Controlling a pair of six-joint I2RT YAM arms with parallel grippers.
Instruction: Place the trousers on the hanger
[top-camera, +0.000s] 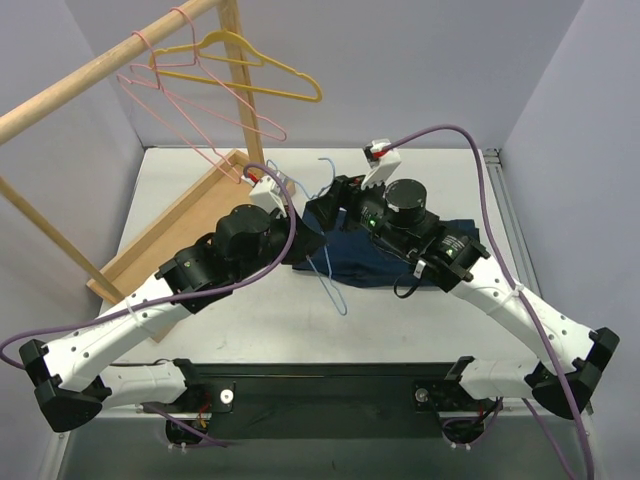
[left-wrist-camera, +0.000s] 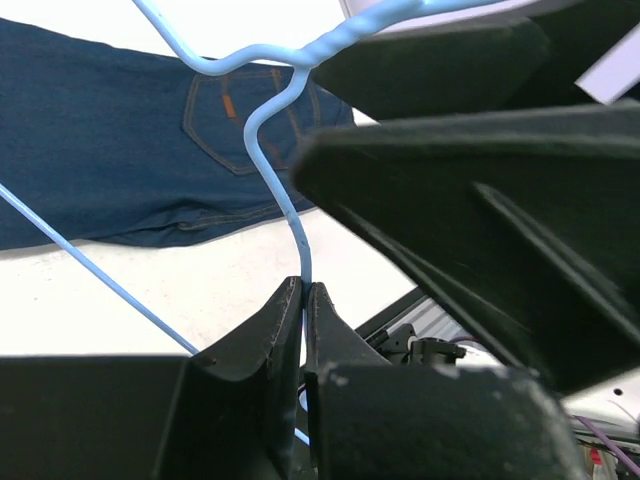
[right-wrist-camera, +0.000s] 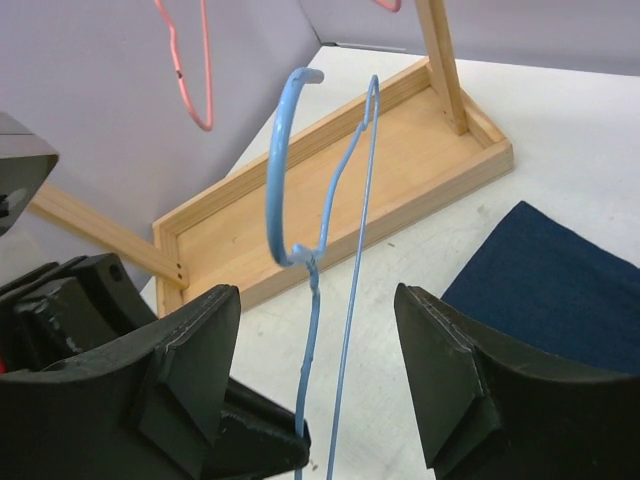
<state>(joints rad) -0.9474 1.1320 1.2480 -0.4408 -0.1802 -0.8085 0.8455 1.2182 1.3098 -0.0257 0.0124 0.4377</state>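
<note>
The trousers (top-camera: 370, 262), dark navy jeans, lie flat on the white table under my right arm. They also show in the left wrist view (left-wrist-camera: 120, 150) and the right wrist view (right-wrist-camera: 560, 290). The light-blue wire hanger (top-camera: 343, 308) stands upright between my grippers. My left gripper (top-camera: 278, 192) is shut on its wire (left-wrist-camera: 303, 250) just below the twisted neck. My right gripper (top-camera: 335, 195) is open. Its jaws (right-wrist-camera: 316, 295) stand either side of the hanger's neck and wire (right-wrist-camera: 312, 320) without touching them. The hanger's hook (right-wrist-camera: 280, 160) points up.
A wooden rack stands at the back left. Its rail (top-camera: 100, 70) carries a yellow hanger (top-camera: 250, 60) and pink hangers (top-camera: 200, 110). Its tray-like base (top-camera: 180, 230) lies on the table beside my left arm and shows in the right wrist view (right-wrist-camera: 330, 170).
</note>
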